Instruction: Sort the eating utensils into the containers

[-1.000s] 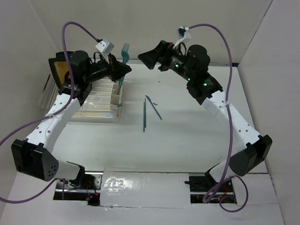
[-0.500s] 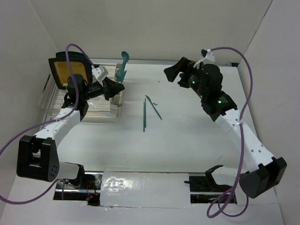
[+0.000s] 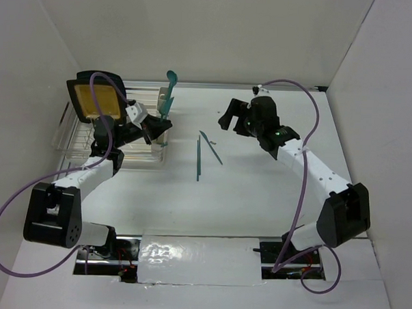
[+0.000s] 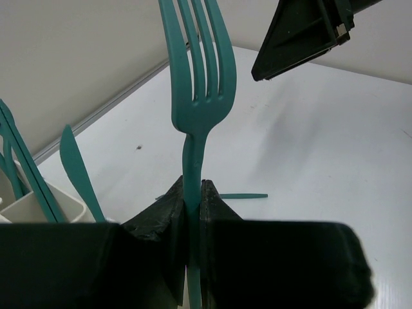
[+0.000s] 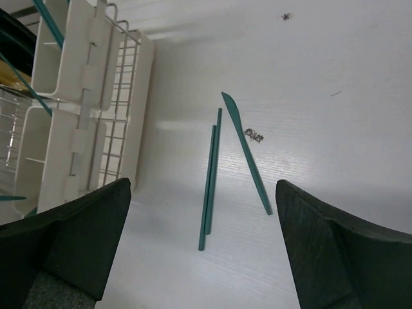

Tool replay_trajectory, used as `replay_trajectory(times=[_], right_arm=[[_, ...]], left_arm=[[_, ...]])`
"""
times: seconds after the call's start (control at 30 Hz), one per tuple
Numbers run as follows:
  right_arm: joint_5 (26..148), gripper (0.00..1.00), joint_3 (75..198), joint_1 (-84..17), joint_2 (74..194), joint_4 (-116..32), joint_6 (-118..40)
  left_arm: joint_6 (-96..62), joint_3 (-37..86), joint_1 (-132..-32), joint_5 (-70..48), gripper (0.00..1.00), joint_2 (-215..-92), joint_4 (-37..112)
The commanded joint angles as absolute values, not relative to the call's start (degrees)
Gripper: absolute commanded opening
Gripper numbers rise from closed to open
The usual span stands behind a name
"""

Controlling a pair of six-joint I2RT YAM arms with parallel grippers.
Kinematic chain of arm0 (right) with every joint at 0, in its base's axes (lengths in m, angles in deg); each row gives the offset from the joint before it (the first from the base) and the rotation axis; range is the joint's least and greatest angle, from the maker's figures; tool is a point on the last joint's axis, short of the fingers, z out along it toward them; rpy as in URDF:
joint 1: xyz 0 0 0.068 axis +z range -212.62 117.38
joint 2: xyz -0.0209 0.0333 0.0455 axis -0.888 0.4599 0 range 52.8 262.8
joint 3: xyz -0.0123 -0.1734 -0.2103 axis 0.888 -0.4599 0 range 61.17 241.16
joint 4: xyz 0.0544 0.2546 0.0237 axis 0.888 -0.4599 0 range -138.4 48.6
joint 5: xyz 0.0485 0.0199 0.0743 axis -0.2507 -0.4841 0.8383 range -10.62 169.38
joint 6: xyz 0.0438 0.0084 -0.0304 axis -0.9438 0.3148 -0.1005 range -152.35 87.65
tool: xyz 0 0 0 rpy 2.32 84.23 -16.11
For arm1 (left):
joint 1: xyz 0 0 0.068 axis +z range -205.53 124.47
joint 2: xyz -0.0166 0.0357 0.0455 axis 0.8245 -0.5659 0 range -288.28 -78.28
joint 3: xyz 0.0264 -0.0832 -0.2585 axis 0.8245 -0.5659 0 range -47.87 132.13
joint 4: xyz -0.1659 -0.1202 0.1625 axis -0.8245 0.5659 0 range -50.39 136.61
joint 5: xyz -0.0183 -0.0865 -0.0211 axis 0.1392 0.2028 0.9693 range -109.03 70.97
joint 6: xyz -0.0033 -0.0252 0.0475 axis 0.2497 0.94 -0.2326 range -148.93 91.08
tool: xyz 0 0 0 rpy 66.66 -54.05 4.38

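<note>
Teal plastic fork [image 4: 196, 96] pinched by its handle in left gripper [image 4: 193, 215], tines up, just beside cream cups [image 4: 45, 206] at the right edge of the dish rack [image 5: 125, 96], far left of scene. Standing at the cups: an upright knife [image 4: 77, 174] and other thin teal handles. Right gripper [image 5: 203, 248] spread wide, holding nothing, hovering over the table [image 5: 335, 96] mid-scene. Lying flat below it: a loose knife [image 5: 246, 154] and two slim pieces [image 5: 209, 180] side by side, type not readable. Yellow plate [image 3: 95, 98] in the rack's far-left corner.
</note>
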State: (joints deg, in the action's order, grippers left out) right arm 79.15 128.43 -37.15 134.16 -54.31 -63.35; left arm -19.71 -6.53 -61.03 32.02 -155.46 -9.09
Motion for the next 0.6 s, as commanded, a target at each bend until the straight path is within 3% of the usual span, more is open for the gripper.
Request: replay_trajectory(times=[0.0, 0.1, 0.27, 0.33, 0.57], right_arm=[[78.59, 1.00, 129.10, -36.61, 135.50, -53.36, -61.27], [78.59, 1.00, 129.10, -36.52, 136.64, -53.36, -61.09], [78.59, 1.00, 129.10, -36.26, 138.40, -52.75, -60.39], [79.11, 1.00, 129.63, -36.17, 139.27, -52.74, -60.12], [80.26, 1.00, 131.65, -35.90, 144.45, -53.27, -55.56]], left_arm=[[-20.14, -9.37, -61.07, 30.98, 0.11, -156.06, -19.87], [-19.52, -10.87, -61.16, 28.43, 0.26, -156.41, -21.03], [-21.19, -9.55, -61.16, 27.73, 0.34, -156.24, -17.52], [-20.75, -9.20, -61.16, 26.59, 0.46, -156.32, -17.25], [-20.49, -6.12, -60.90, 24.84, 0.63, -154.31, -12.86]])
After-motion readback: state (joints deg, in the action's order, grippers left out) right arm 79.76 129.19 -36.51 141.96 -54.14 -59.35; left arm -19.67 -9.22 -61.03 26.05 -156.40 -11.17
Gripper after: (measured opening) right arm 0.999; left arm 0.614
